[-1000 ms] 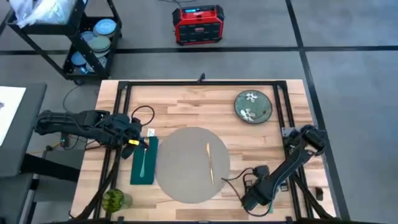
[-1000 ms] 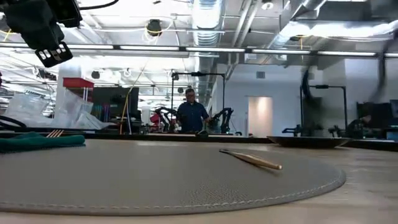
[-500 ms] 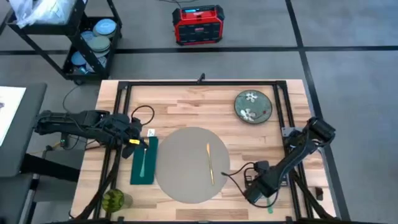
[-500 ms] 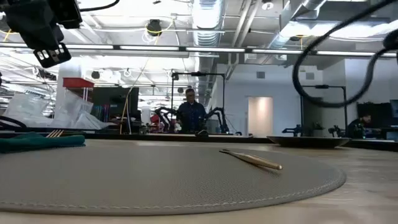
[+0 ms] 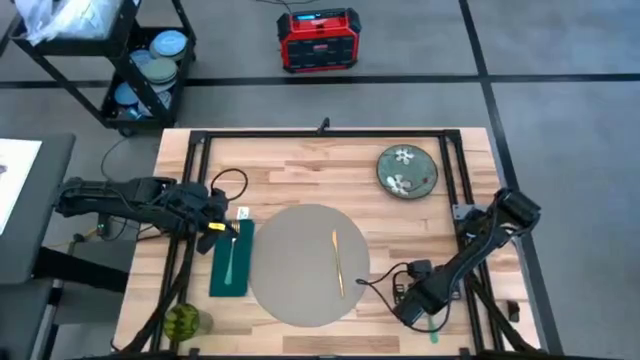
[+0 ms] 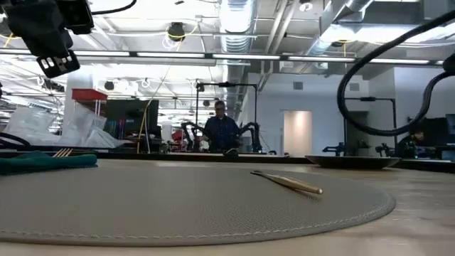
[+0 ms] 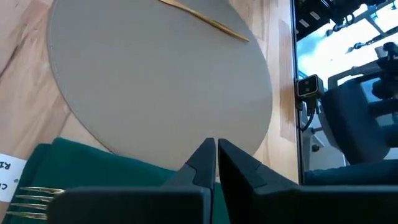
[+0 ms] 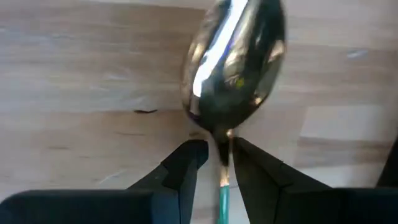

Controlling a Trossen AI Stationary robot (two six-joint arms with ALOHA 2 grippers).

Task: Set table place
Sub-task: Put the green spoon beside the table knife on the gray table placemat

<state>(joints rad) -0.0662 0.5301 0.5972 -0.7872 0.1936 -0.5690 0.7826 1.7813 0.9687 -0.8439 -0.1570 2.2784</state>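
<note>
Starting left of the round grey placemat [image 5: 308,264], the left gripper [image 7: 216,163] is seen hovering with its fingers pressed together above the top end of the green napkin [image 5: 231,259], where a gold fork [image 5: 230,259] is laid, likely so its place is kept beside the mat. On the placemat a gold knife [image 5: 338,262] is laid right of centre, while right of the mat the right gripper [image 8: 216,163] is pinched on the neck of a spoon [image 8: 235,59], presumably to be carried over. Everything is borne by the light-wood table [image 5: 300,170], with a floral plate [image 5: 407,170] beyond the mat and a person [image 6: 223,132] far back in the room.

The light-wood table [image 5: 300,165] fills the frame's centre; the round grey mat [image 5: 290,265] lies flat at its lower middle.
</note>
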